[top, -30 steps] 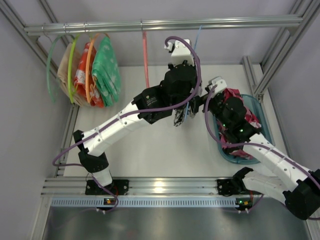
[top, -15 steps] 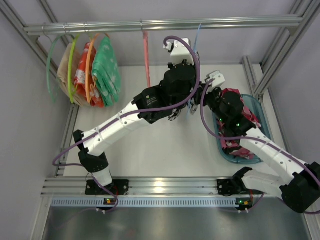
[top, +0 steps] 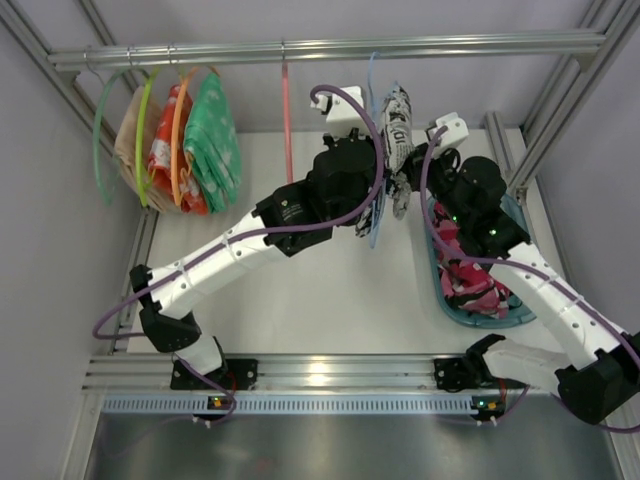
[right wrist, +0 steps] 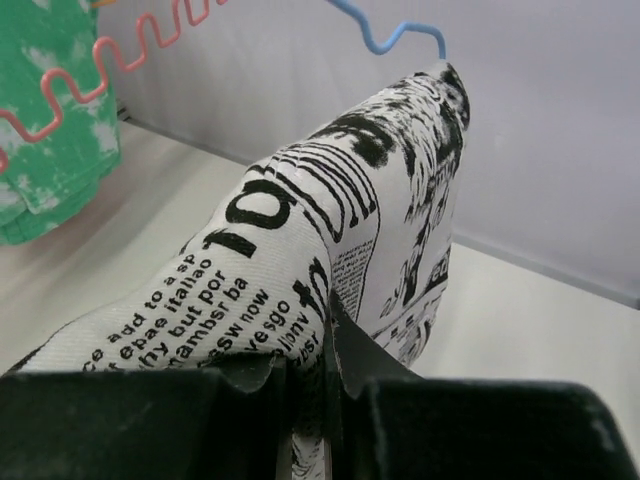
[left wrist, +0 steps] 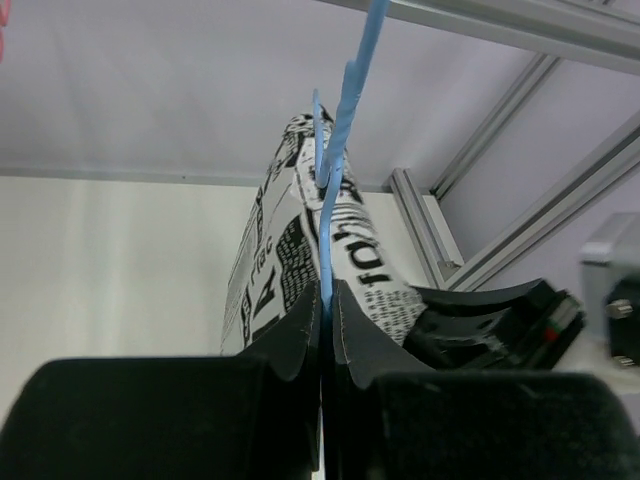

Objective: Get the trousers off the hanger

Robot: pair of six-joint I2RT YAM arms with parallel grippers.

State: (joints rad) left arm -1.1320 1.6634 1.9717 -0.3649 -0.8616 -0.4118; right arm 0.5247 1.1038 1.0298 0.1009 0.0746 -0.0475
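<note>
A white counter (top: 300, 300) sits inside pale walls, with an aluminium rail (top: 330, 48) running across above its far edge. The trousers (top: 398, 120), white cloth printed with black newspaper text, are held up in the air over the far right part of the counter, just below the rail and bunched into a narrow roll. They hang on the light-blue hanger (left wrist: 326, 240), whose thin frame runs down their near side; whether its hook sits on the rail cannot be told. The left hand (left wrist: 327, 300) is clenched on the lower part of the hanger frame, which passes straight between its fingers. The right hand (right wrist: 322, 345) comes in from the right and is clenched on a fold of the trousers' cloth. Below the right arm, along the counter's right edge, a teal bin (top: 520, 215) holds red-pink clothes (top: 470, 285). Further left on the rail hangs a bare salmon-pink hanger (top: 287, 110), and at the far left corner a green garment (top: 215, 140) hangs among other coloured hangers.
</note>
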